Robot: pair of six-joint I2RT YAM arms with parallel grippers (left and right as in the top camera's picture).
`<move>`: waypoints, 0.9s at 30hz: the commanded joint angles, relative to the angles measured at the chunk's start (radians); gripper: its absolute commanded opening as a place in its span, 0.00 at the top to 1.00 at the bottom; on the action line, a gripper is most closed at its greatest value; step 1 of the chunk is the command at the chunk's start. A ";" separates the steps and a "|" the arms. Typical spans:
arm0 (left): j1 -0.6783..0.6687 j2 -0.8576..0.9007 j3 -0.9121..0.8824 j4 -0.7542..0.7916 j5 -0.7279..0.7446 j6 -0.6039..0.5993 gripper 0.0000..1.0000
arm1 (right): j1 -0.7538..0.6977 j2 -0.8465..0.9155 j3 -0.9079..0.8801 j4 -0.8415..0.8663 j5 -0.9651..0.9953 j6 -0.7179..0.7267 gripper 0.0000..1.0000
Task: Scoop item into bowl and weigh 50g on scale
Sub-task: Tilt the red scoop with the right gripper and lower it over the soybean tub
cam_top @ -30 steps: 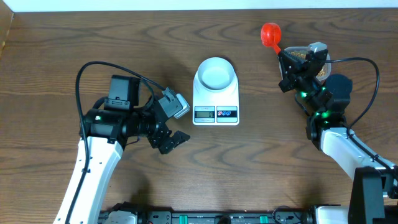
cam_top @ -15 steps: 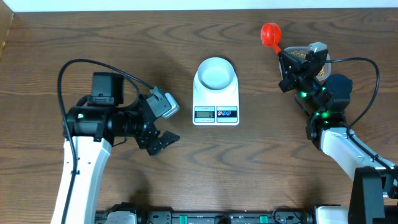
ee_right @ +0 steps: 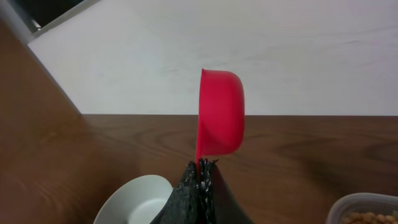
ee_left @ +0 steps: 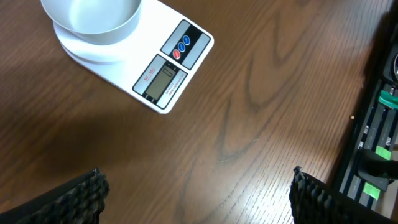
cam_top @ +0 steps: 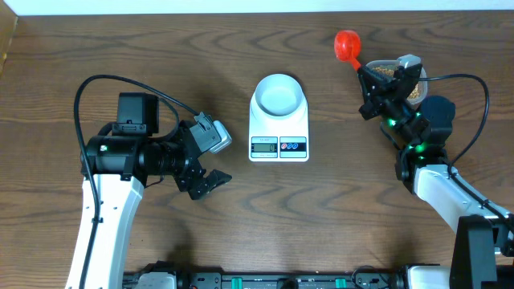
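Now our open left pincer (cam_top: 207, 183) has backed off slightly to the left, clear of the scale (cam_top: 279, 133). Our right pincer (ee_right: 200, 179) grips the scoop (ee_right: 221, 112); the bowl (cam_top: 279, 94) is still empty.

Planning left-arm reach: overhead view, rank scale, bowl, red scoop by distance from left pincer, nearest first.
1. scale, just right of the left pincer
2. bowl, on the scale's far end
3. red scoop, far right, in the right pincer
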 commanded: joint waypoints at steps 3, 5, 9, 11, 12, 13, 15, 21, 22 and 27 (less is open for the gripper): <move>0.004 0.006 0.018 0.011 0.002 0.018 0.05 | -0.055 0.003 0.019 0.034 -0.234 0.114 0.99; 0.004 0.006 0.018 0.011 0.002 0.018 0.05 | -0.080 0.003 0.019 0.055 -0.311 0.160 0.99; 0.004 0.006 0.018 0.011 0.002 0.018 0.05 | -0.105 0.003 0.019 0.100 -0.387 0.172 0.99; 0.004 0.006 0.018 0.011 0.002 0.017 0.05 | -0.108 0.003 0.019 0.100 -0.387 0.173 0.99; 0.004 0.006 0.018 0.011 0.002 0.017 0.05 | -0.109 0.003 0.019 0.100 -0.387 0.172 0.99; 0.004 0.006 0.018 0.011 0.002 0.018 0.05 | -0.109 0.003 0.019 0.100 -0.387 0.172 0.99; 0.004 0.006 0.018 0.018 0.002 0.017 0.05 | -0.109 0.003 0.019 0.100 -0.387 0.172 0.99; 0.004 0.006 0.018 0.034 -0.010 0.016 0.05 | -0.109 0.003 0.019 0.100 -0.387 0.172 0.99; 0.004 0.006 0.018 0.037 -0.009 0.016 0.05 | -0.109 0.003 0.019 0.100 -0.387 0.172 0.99; 0.004 0.006 0.018 0.040 -0.009 0.014 0.05 | -0.109 0.003 0.019 0.100 -0.391 0.172 0.99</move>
